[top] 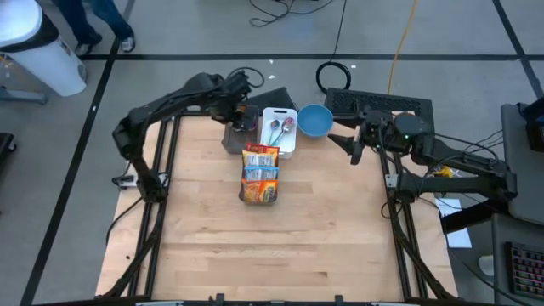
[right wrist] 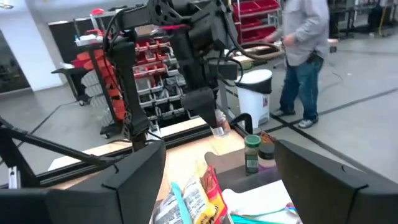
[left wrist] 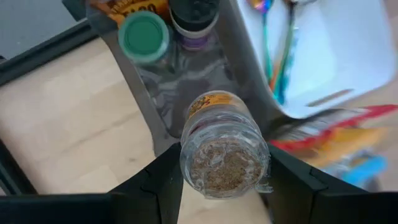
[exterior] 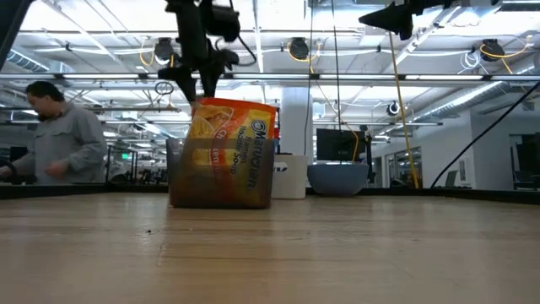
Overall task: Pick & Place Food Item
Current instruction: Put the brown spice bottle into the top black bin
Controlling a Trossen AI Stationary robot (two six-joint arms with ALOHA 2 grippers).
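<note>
**Spice jar held above the grey bin**

My left tool [left wrist: 221, 186] grips a clear spice jar [left wrist: 224, 155] across its body, hanging just above the grey bin [top: 234, 136]. Inside that bin stand a green-capped bottle [left wrist: 143, 37] and a dark-capped one [left wrist: 194, 15]. The jar is smooth and I hold it near its base; I judge it could twist or slip, or knock those bottles on any sideways drift. Beside the bin lie the soup packets [top: 259, 172] in their own see-through bin and the white tray [top: 278, 115]. Beyond the tray, past the blue bowl [top: 314, 120], my right tool [top: 355, 146] waits with its fingers wide, empty.
</note>
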